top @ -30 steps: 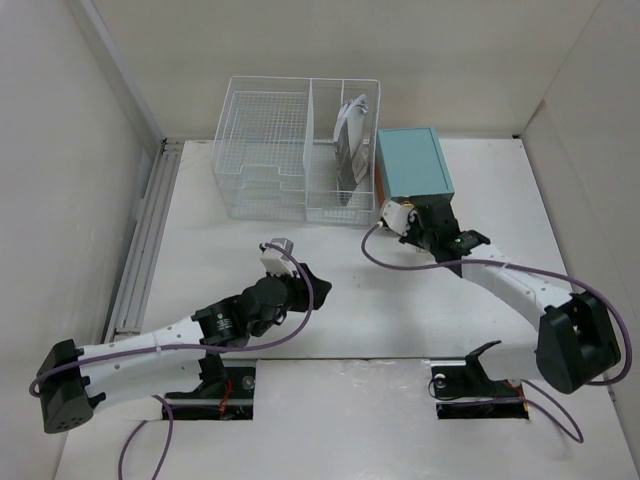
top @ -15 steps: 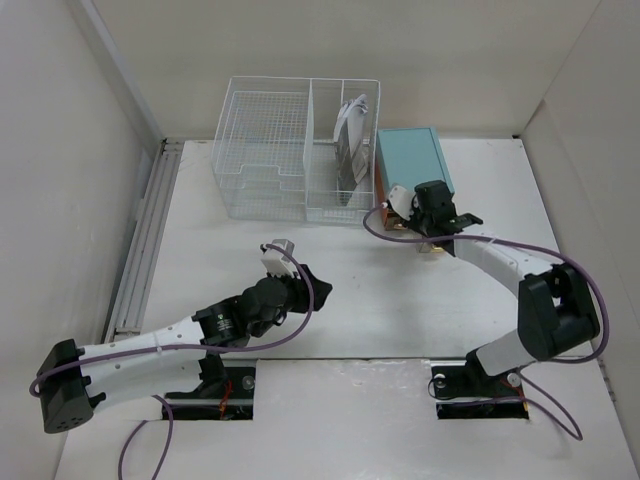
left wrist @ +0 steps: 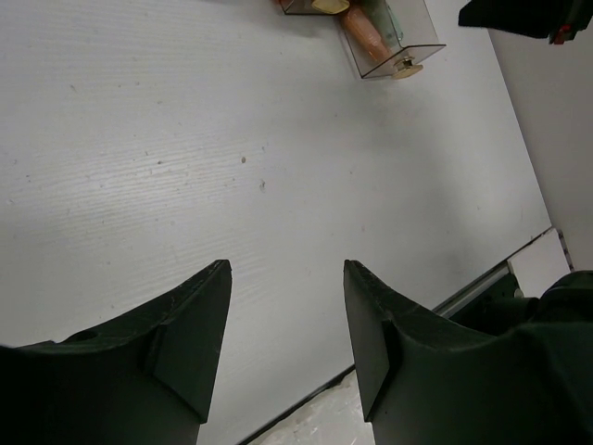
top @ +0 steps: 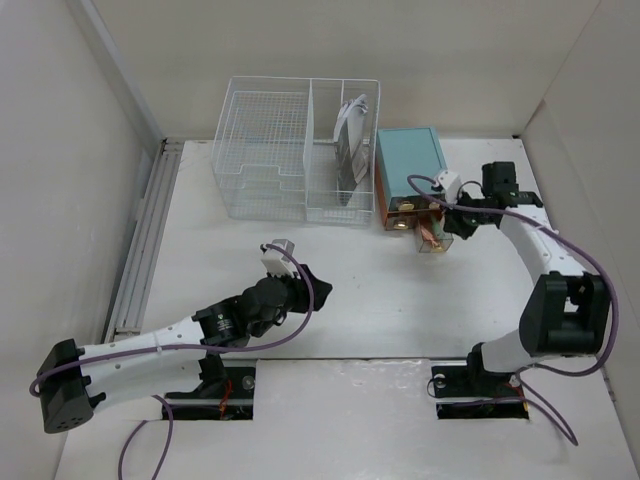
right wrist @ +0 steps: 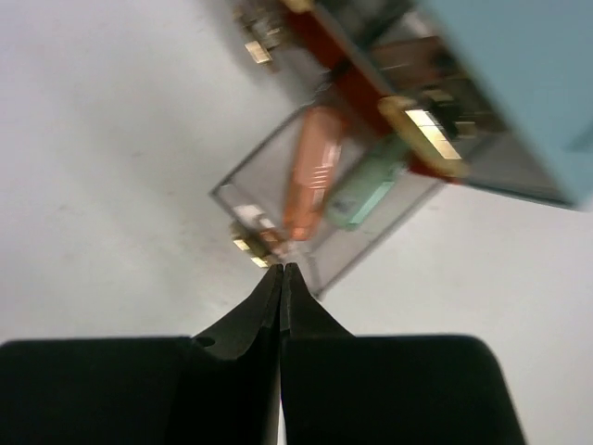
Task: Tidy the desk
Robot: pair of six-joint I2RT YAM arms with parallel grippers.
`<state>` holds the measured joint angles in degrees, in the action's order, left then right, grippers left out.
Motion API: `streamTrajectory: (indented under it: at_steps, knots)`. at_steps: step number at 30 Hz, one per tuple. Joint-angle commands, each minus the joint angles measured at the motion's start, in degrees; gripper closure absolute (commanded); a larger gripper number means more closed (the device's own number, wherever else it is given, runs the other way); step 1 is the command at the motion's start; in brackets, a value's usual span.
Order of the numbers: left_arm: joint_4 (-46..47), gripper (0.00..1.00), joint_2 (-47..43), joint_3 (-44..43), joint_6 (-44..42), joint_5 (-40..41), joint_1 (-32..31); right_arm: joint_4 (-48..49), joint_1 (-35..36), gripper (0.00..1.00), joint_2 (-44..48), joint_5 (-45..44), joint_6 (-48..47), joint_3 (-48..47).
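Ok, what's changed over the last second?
The right arm swung right, away from the box front; the right end effector now sits shut and empty by the clear drawer, which shows pulled out. Left arm, the open left end effector and the basket stayed put.

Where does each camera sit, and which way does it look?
Top external: above and behind, looking down on the desk; left arm, right arm show.
Left wrist: on the left arm, facing desk past its open end effector.
Right wrist: on the right arm, facing the clear drawer past its shut end effector.
Shared: both wrist views show that drawer.
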<state>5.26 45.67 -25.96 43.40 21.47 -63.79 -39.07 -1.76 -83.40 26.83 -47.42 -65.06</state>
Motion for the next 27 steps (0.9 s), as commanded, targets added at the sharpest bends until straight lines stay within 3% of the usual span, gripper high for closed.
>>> streamTrajectory:
  at_steps: [1, 8, 19, 27]
  knots:
    - [2.91, 0.52, 0.29, 0.38, -0.24, 0.67, -0.28, -13.22, 0.18, 1.0, -2.91, 10.97, -7.32, -1.74]
    - [4.06, 0.52, 2.85, -0.67, -0.77, 0.06, -0.28, -8.67, 0.18, 1.0, -5.2, 2.64, -13.49, 3.61]
    - [5.11, 0.52, 3.99, -0.68, -0.77, -0.47, -0.28, 22.76, 11.58, 1.0, -1.86, -21.86, -2.69, 15.74]
    - [5.11, 0.52, 4.52, -0.68, -0.77, -0.47, -0.28, 36.42, 15.73, 1.0, -1.95, -37.19, 1.54, 19.17]
